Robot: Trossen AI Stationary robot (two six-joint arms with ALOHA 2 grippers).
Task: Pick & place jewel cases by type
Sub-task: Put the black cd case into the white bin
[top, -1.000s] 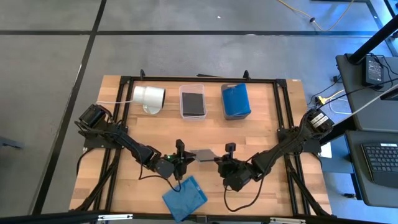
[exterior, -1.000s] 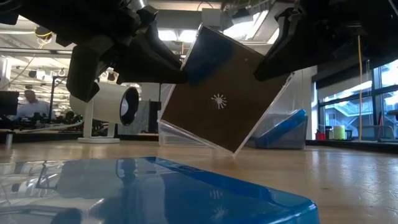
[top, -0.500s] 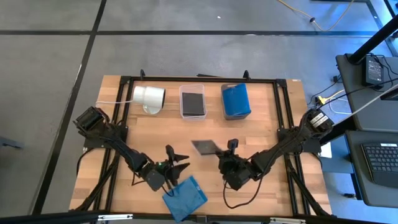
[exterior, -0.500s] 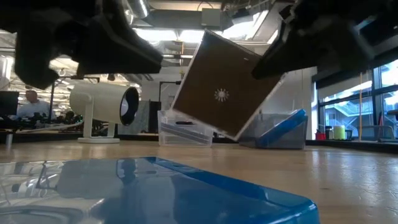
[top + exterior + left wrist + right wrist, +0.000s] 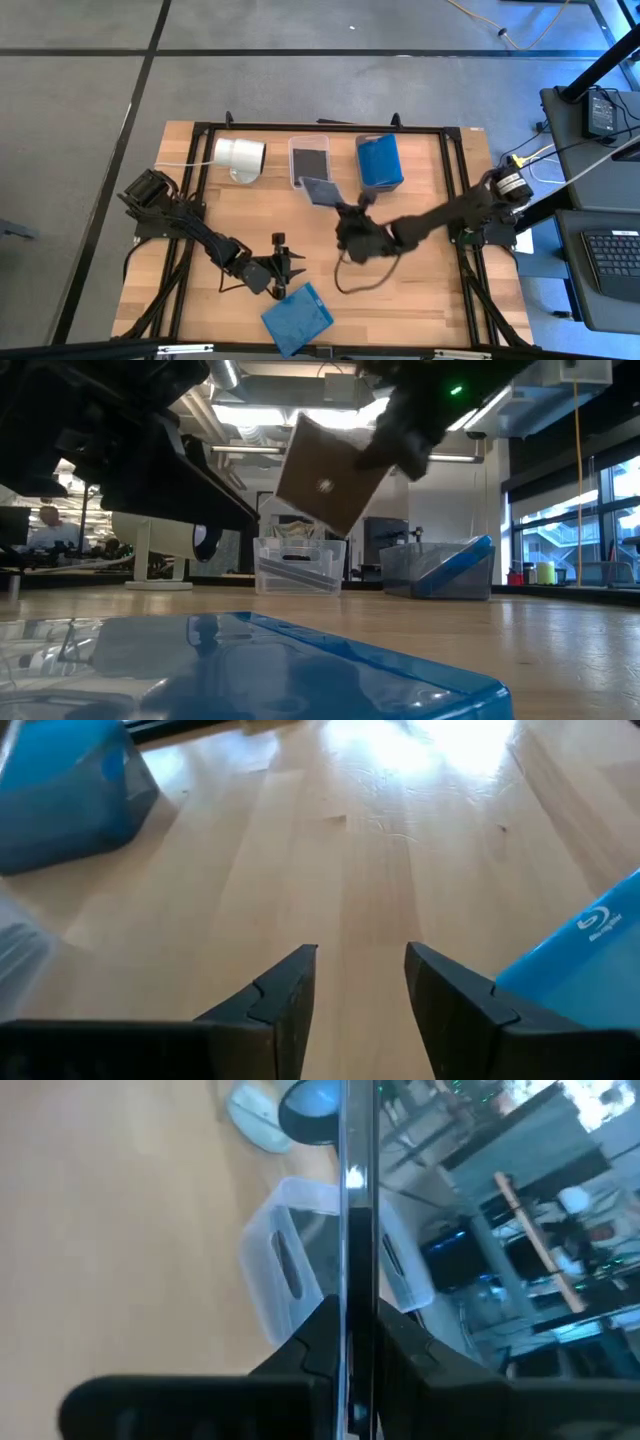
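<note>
A light wooden table [image 5: 420, 300] is seen. At its far edge a white cylinder [image 5: 240, 155], a clear bin [image 5: 310, 161] and a blue bin [image 5: 379, 161] are lined up. A blue jewel case [image 5: 297, 318] is laid flat at the near edge.

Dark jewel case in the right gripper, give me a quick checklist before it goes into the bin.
1. Right gripper shut on the dark jewel case: ok.
2. Case lifted clear of the table: ok, low view shows it in the air.
3. Case over the clear bin holding a dark case: not ok, only at its near edge.
4. Case level for release: not ok, tilted.
5. Left gripper out of the way: ok, open near the blue jewel case.
</note>
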